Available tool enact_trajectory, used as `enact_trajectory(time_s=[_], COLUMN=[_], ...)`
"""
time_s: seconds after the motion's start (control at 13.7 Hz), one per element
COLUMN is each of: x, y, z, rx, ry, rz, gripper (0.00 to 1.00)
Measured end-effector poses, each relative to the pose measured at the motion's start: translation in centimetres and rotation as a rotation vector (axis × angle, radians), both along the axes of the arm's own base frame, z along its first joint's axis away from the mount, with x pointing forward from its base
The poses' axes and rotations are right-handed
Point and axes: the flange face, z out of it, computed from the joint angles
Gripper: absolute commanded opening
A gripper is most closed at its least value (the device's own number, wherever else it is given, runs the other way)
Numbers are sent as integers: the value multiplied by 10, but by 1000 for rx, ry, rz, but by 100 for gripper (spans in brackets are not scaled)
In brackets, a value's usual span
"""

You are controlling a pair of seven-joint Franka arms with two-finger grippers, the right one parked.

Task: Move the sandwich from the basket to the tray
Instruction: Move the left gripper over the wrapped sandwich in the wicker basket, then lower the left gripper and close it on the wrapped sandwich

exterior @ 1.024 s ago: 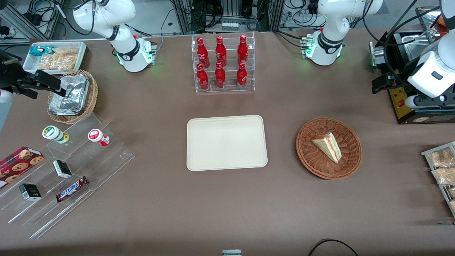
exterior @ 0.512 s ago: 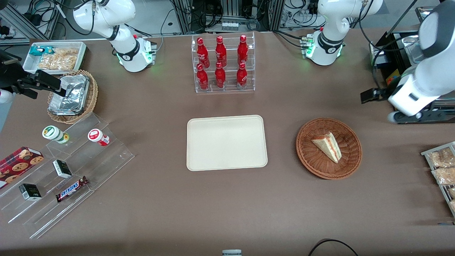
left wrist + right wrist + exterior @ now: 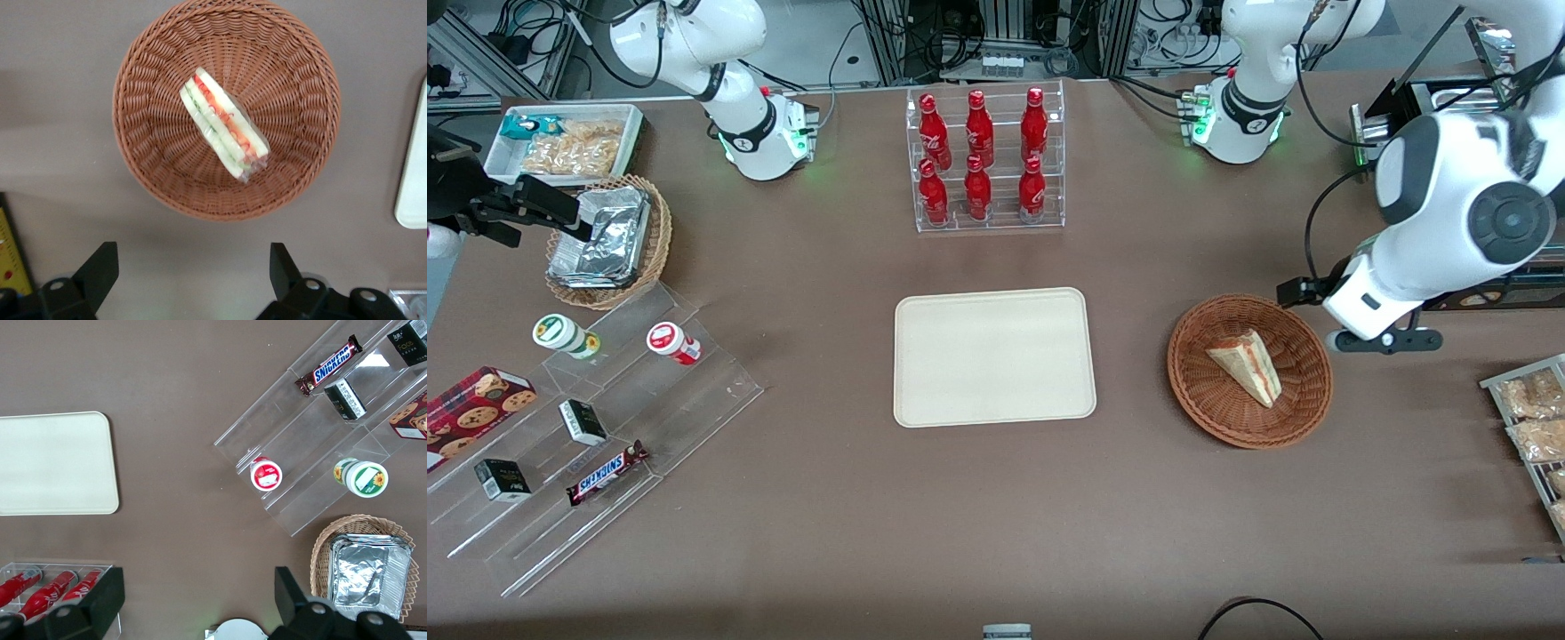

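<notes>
The sandwich (image 3: 1247, 364), a pale wedge with red and green layers, lies in the reddish-brown woven basket (image 3: 1202, 411). The cream tray (image 3: 993, 356) sits flat beside the basket, toward the parked arm's end, with nothing on it. My left gripper (image 3: 1378, 340) hangs above the table just outside the basket's rim, toward the working arm's end. In the left wrist view the gripper (image 3: 190, 267) is open with nothing between its fingers (image 3: 100, 263). That view also shows the sandwich (image 3: 223, 125) in the basket (image 3: 143, 87), apart from the fingers, and a corner of the tray (image 3: 413, 187).
A clear rack of red bottles (image 3: 983, 160) stands farther from the front camera than the tray. A black machine (image 3: 1449, 267) and a rack of snack bags (image 3: 1529, 418) flank the gripper at the working arm's end. A tiered acrylic stand (image 3: 596, 418) and a tan basket of foil packets (image 3: 605, 240) lie toward the parked arm's end.
The left arm has swung in from the table's end and come down toward the basket. The sandwich, basket and tray have not moved.
</notes>
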Motion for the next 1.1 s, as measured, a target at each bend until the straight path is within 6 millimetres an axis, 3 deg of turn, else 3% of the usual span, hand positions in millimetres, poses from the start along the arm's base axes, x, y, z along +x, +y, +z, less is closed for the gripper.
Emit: enact_trajectory(time_s=[0.22,0.44,0.8,1.1], x=[3,7,-10,-18], y=[-1,-11,-35,-39], z=[-38,-63,-106,-118], rx=[-4,7,21,46], ry=[-24,-52,-165,-170], rz=[12,100,417,666], gripper=[100,100,100,100])
